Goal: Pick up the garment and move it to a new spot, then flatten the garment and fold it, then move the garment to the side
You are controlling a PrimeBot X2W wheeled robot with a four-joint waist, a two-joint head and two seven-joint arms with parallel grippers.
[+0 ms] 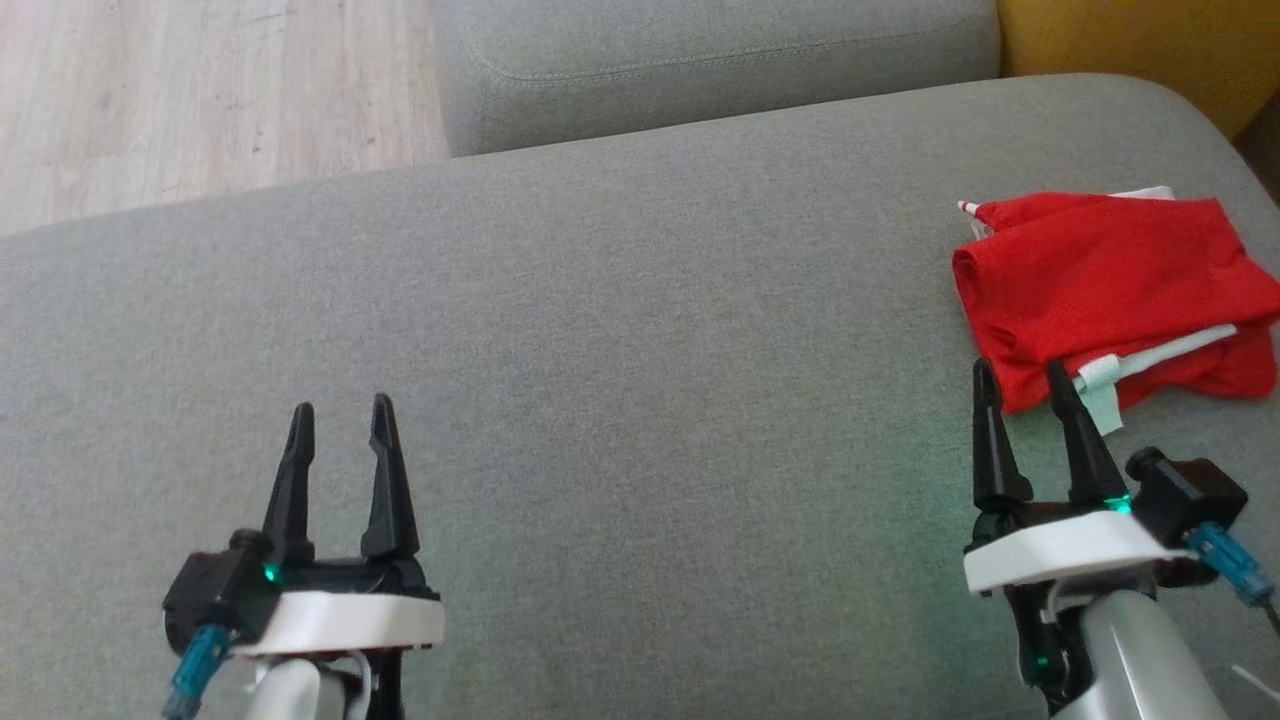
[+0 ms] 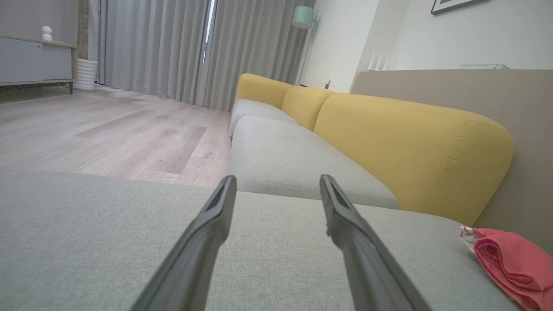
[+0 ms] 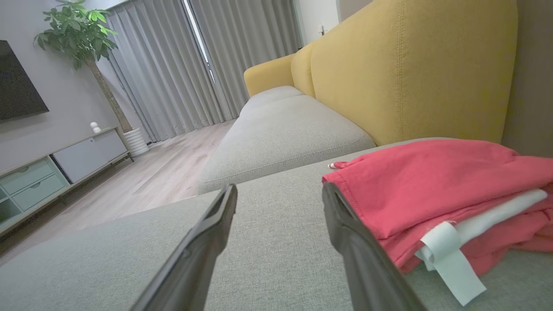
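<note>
1. Currently the left gripper is held low over the grey seat cushion, fingers pointed forward and spread apart, empty.
2. The right gripper is posed likewise, jaws parted and empty, its tips set just at the near edge of the red garment; contact cannot be told.
3. The garment is seen folded on the cushion's right end, a white strip showing, near the yellow backrest.
</note>
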